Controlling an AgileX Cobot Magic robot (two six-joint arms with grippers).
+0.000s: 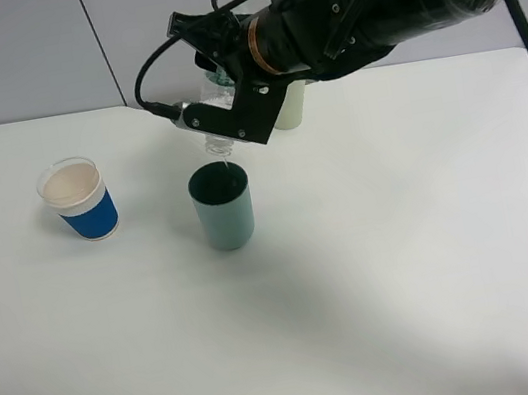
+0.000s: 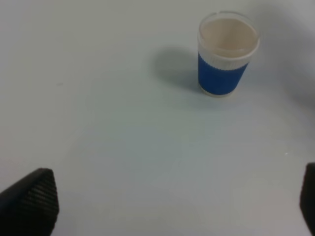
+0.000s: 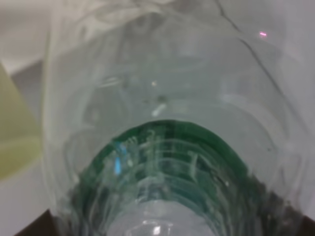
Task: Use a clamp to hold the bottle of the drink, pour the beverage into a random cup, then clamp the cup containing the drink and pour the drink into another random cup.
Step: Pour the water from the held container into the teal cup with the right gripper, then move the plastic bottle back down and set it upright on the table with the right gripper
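Overhead, right gripper (image 1: 228,114) clamps the tilted bottle (image 1: 220,145) over the teal cup (image 1: 223,212); left gripper (image 2: 170,200) has fingers wide apart

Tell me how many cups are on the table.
3. The blue-banded cup stands left, the teal tumbler mid-table under the tipped bottle, and a pale yellow-green cup sits farther back, partly hidden by the right arm.

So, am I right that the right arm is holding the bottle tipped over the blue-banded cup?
Not quite: the right arm is holding the bottle tipped over the teal tumbler; the blue-banded cup stands apart, untouched. The exterior high view shows it.
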